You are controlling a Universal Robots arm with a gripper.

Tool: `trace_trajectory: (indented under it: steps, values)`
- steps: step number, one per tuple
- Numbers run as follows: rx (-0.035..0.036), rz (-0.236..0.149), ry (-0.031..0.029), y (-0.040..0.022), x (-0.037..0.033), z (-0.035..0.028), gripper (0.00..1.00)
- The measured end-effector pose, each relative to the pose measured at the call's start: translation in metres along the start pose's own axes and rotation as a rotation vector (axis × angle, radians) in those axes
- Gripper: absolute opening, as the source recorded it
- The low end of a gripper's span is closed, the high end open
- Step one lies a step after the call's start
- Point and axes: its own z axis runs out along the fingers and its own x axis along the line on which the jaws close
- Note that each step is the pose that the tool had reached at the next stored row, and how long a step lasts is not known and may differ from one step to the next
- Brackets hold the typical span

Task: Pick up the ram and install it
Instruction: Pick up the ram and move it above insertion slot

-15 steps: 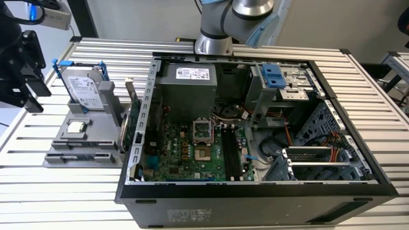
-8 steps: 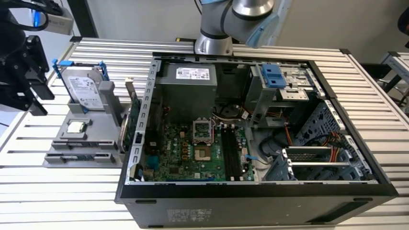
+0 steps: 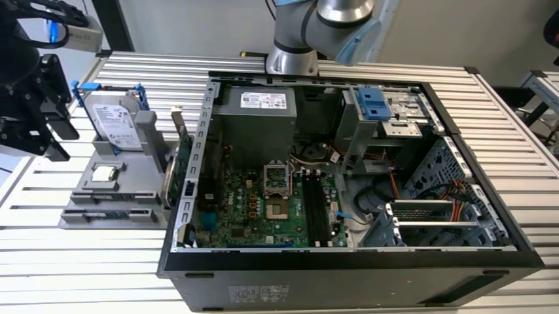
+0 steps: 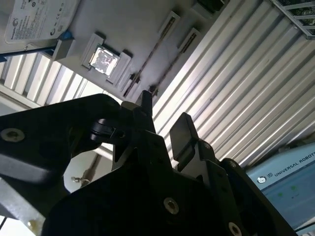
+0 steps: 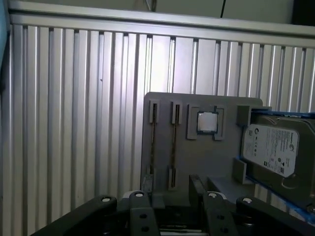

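Ram (image 5: 173,147) stands on edge in the gray holder (image 3: 83,196) at the exterior view's left, not yet picked. My gripper (image 4: 165,120) hovers near it, fingers (image 4: 183,130) spread, empty. I reckon grasping needs them squared across its thin faces.

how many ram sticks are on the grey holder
2, both on edge in the grey holder, side by side: one ram stick next to the CPU chip, the second ram stick just past it. None look hidden.
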Motion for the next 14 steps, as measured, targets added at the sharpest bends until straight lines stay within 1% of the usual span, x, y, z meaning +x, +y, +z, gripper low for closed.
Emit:
trace_trajectory:
  steps: [3, 4, 9, 14]
  values:
    - [0.0152, -0.001, 0.0019, 0.0012, -0.0009, 0.0023, 1.0]
    - [0.0189, -0.001, 0.002, 0.0016, -0.0011, 0.0031, 1.0]
    - [0.0274, -0.002, 0.0025, 0.0033, -0.0012, 0.0069, 1.0]
    - [0.0284, -0.002, 0.0027, 0.0049, -0.0019, 0.0103, 1.0]
